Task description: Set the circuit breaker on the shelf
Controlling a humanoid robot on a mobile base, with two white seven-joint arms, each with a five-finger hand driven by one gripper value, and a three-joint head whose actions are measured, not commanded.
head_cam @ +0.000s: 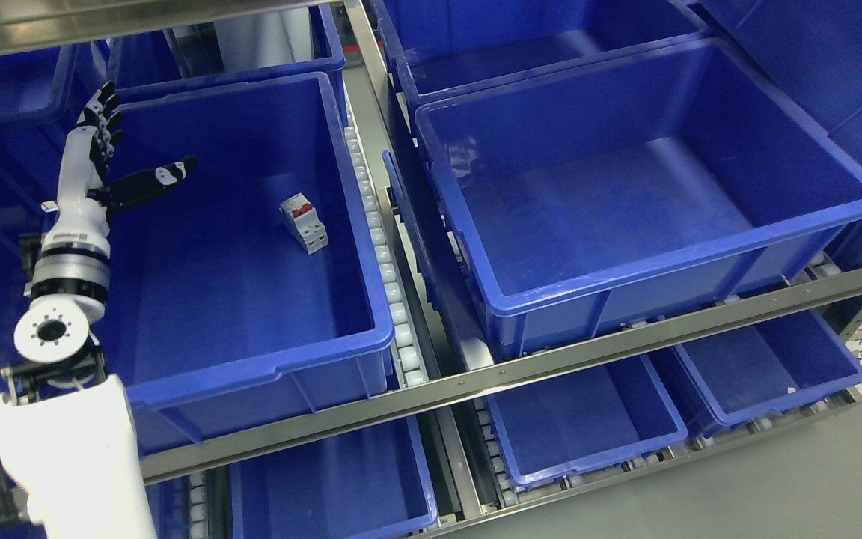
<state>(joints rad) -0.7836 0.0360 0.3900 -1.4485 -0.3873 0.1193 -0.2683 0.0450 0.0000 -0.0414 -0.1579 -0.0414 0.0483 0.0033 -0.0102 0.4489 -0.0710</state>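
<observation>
Small white-and-red circuit breaker lies inside left blue plastic bin; left hand over bin's left rim, fingers spread, empty.

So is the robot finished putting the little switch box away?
It looks nearly finished. The circuit breaker already lies on the floor of the left blue bin on the shelf. The left hand is open and holds nothing, up by the bin's left wall. Only pulling the arm away seems left.

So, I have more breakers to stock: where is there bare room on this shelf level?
The right bin is bare across its floor. The left bin holds one breaker toward its right wall; its near floor is free. The left hand hangs open over its left rim.
</observation>
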